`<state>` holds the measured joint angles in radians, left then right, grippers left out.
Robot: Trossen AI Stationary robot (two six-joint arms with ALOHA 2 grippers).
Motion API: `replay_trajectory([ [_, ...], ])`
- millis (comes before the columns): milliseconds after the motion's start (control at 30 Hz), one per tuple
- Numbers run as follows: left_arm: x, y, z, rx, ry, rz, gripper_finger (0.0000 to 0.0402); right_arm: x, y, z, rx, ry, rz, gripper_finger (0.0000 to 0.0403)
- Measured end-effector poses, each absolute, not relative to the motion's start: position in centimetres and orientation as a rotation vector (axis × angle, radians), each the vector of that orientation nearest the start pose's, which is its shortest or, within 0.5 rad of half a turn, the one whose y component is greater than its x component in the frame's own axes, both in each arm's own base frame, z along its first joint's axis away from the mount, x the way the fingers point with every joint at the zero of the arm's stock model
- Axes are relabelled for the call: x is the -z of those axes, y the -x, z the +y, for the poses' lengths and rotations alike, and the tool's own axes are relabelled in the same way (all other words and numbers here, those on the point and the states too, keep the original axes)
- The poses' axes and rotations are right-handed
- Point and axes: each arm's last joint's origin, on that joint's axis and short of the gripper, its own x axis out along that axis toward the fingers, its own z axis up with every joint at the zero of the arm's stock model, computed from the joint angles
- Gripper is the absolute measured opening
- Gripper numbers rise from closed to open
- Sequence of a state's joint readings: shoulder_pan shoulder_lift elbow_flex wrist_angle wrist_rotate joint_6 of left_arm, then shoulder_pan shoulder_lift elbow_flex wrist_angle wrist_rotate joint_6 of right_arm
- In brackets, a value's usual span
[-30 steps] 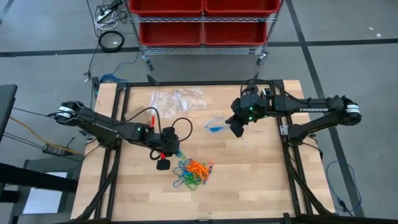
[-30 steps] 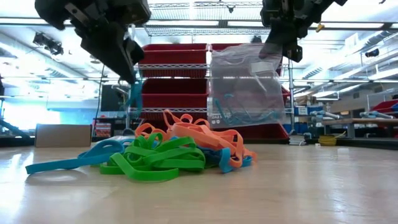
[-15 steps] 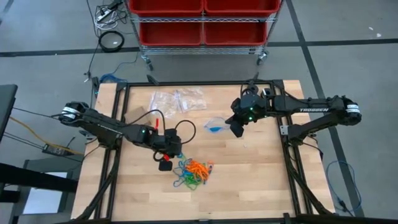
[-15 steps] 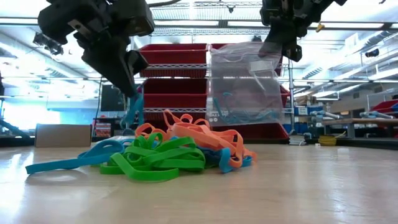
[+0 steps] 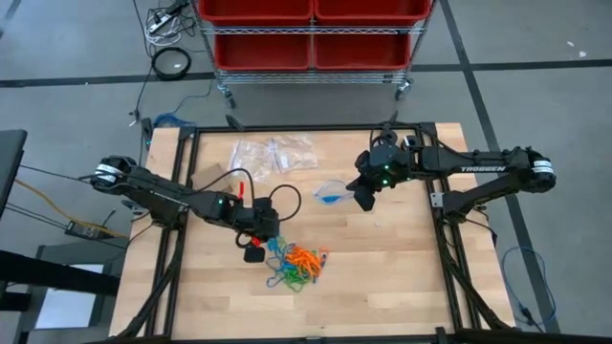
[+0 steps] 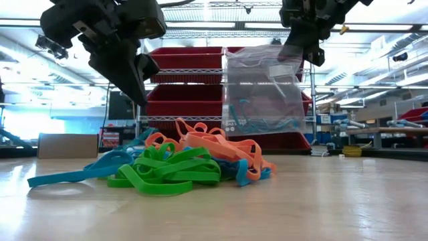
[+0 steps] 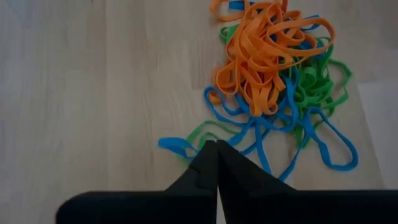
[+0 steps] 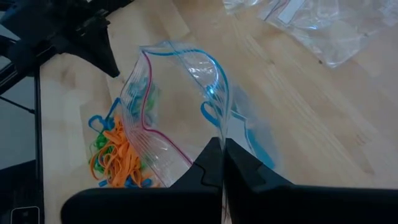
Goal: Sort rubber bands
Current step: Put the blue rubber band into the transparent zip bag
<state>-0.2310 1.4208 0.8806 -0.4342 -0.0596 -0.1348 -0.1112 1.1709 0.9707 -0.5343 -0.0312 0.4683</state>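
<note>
The left gripper (image 7: 217, 149), pinched shut on nothing just above the tangled rubber bands (image 7: 273, 81), risks hooking a mixed-colour clump, while the right gripper (image 8: 221, 146) clamps the open bag (image 8: 180, 106)

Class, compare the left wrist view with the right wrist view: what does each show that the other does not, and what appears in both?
Only the left wrist view: a close look at the left gripper, shut at the edge of the pile with no band visibly caught.

Only the right wrist view: the right gripper shut on the clear bag, held open with blue bands inside, and spare bags lying on the table.

Both: the left gripper, the rubber bands and the wooden table.
</note>
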Motion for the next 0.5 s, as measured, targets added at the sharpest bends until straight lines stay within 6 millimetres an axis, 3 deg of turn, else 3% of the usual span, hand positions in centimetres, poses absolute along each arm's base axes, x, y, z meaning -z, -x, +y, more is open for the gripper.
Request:
replay_trajectory([
  [167, -20.2, -26.7, -5.8, 0.018, 0.0, 1.026, 0.0024, -29.2, -24.0, -2.6, 0.246, -0.499, 0.699, 0.0],
  [333, -17.4, -26.1, -5.0, -0.028, 0.07, 1.081, 0.0061, -29.2, -24.0, -2.6, 0.246, -0.499, 0.697, 0.0],
  [500, -15.4, -25.7, -5.2, -0.014, 0.099, 1.005, 0.0106, -29.2, -24.0, -2.6, 0.246, -0.499, 0.697, 0.0],
])
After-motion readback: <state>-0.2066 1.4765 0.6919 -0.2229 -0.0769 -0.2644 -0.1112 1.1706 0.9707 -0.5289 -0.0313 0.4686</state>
